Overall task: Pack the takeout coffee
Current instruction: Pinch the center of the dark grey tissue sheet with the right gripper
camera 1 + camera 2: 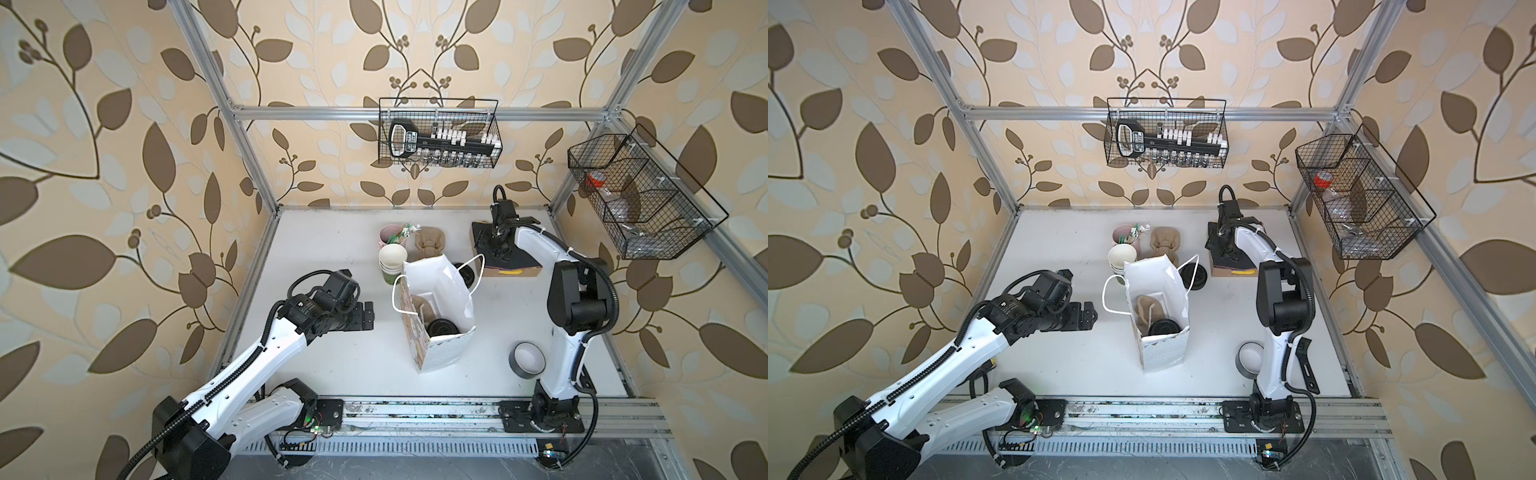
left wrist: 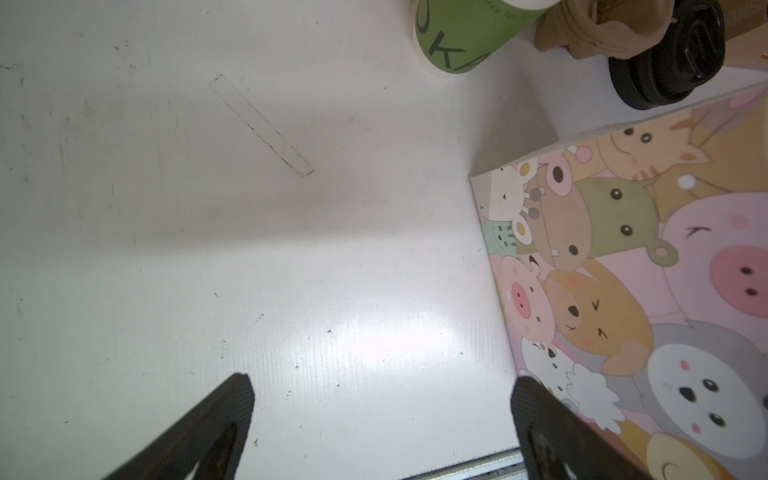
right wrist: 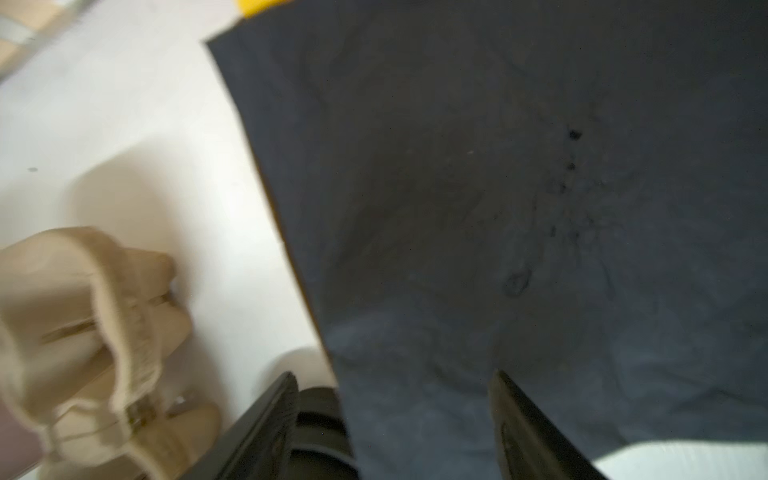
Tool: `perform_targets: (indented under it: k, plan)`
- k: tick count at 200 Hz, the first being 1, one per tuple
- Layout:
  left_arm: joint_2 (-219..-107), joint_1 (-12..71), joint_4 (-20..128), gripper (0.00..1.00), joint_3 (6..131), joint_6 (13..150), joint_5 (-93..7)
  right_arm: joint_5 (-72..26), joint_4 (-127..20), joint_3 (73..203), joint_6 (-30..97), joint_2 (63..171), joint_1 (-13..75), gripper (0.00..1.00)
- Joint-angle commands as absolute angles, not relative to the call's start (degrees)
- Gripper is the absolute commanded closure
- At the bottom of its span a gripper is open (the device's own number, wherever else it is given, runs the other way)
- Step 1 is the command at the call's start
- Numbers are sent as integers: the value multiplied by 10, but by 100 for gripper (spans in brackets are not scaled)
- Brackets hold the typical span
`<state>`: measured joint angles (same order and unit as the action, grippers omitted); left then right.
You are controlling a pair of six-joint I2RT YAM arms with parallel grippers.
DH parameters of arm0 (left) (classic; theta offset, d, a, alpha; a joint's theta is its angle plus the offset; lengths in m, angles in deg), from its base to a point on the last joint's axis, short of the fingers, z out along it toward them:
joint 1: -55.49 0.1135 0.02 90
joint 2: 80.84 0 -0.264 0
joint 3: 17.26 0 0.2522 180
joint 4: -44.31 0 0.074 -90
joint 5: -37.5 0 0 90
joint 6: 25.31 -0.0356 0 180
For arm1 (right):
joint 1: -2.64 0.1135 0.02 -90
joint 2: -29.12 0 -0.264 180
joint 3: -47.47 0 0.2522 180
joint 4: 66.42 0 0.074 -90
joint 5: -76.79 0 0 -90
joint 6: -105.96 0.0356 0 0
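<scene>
The takeout coffee (image 1: 442,327) stands lid-up inside the cartoon-print gift bag (image 1: 436,282), next to a pulp cup carrier (image 1: 422,309), just ahead of the left gripper (image 2: 382,378), which hovers spread wide and empty beside the bag. The right gripper (image 3: 395,374), well beyond the bag, hangs parted and empty over a dark sheet (image 3: 498,166) on a cardboard box (image 1: 513,272)
</scene>
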<state>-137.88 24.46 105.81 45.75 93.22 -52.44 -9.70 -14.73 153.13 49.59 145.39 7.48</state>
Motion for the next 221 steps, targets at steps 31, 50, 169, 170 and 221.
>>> perform_targets:
  k: [31,50,169,170,221]
  plan:
    - [-1377,249,1050,1,464,920,-515,-106,-156,1548,500,1519,45,26]
    - [-1378,249,1050,1,464,920,-514,-103,-169,1538,499,1525,44,29]
    - [-1380,249,1049,1,464,920,-511,-107,-183,1522,502,1494,41,74]
    - [-1380,249,1049,1,464,920,-511,-107,-183,1522,502,1493,41,75]
    - [-1379,249,1048,1,464,920,-510,-96,-181,1512,509,1465,37,84]
